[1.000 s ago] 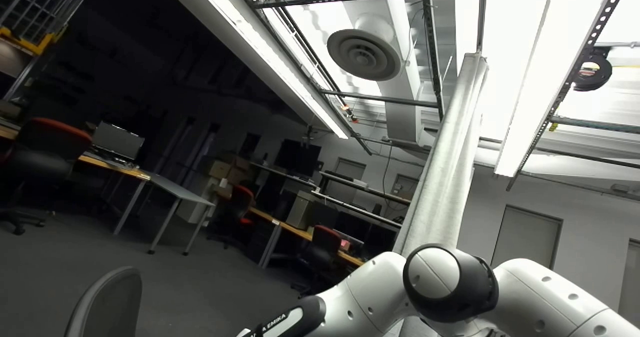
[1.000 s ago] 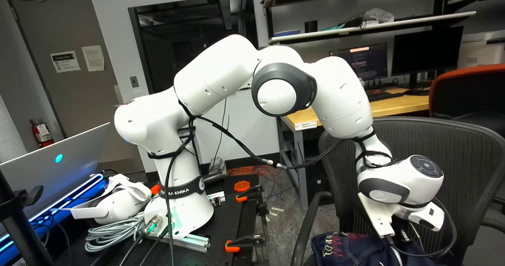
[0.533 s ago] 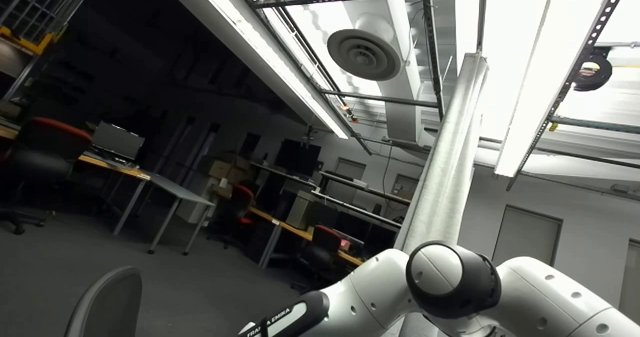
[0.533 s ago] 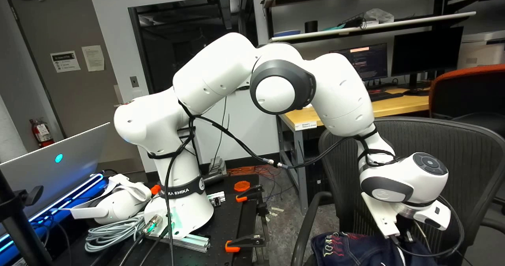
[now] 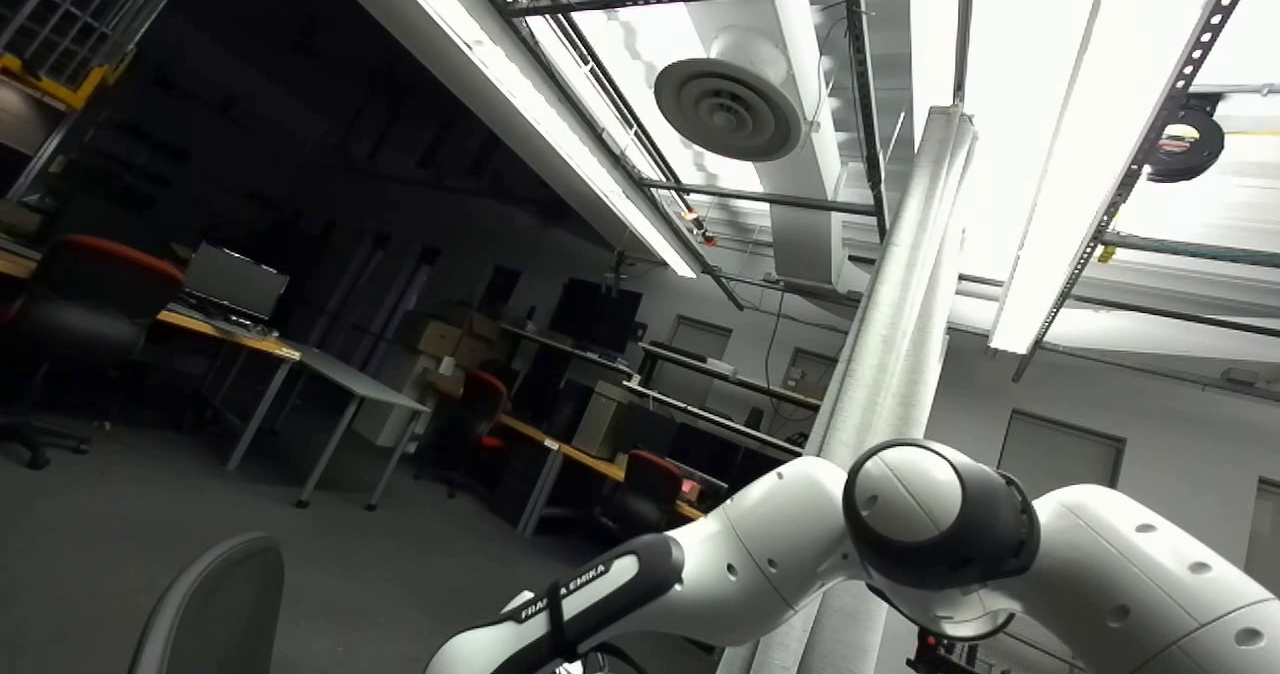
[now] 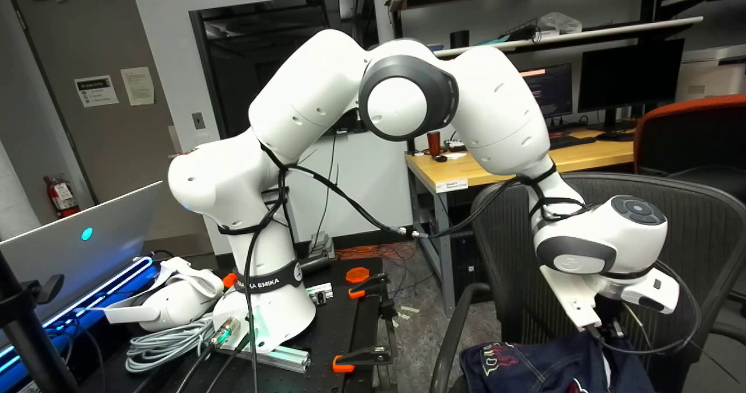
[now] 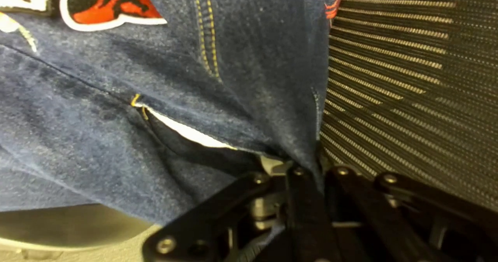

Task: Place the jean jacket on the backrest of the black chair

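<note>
The jean jacket (image 6: pixel 536 367), dark blue denim with embroidery, lies bunched on the seat area of the black chair; its lower part runs out of the exterior view. In the wrist view the jacket (image 7: pixel 253 40) fills the left and middle, showing an orange-red patch with a white edge. My gripper (image 6: pixel 609 326) is just in front of the mesh backrest (image 6: pixel 699 253), below its top edge. In the wrist view the gripper (image 7: pixel 321 168) is shut on a fold of the denim, which rises in a peak to the fingers. The fingertips themselves are hidden in the cloth.
The chair's armrest (image 6: pixel 460 334) stands left of the jacket. A cable (image 6: pixel 682 334) loops beside the gripper. Behind are a wooden desk (image 6: pixel 583 157) and an orange-topped chair (image 6: pixel 693 130). A chair back (image 5: pixel 220 604) shows low in an exterior view.
The gripper has closed on the jacket, and the arm has risen and shifted slightly right in the view with the chair. The denim under the fingers has been drawn up.
</note>
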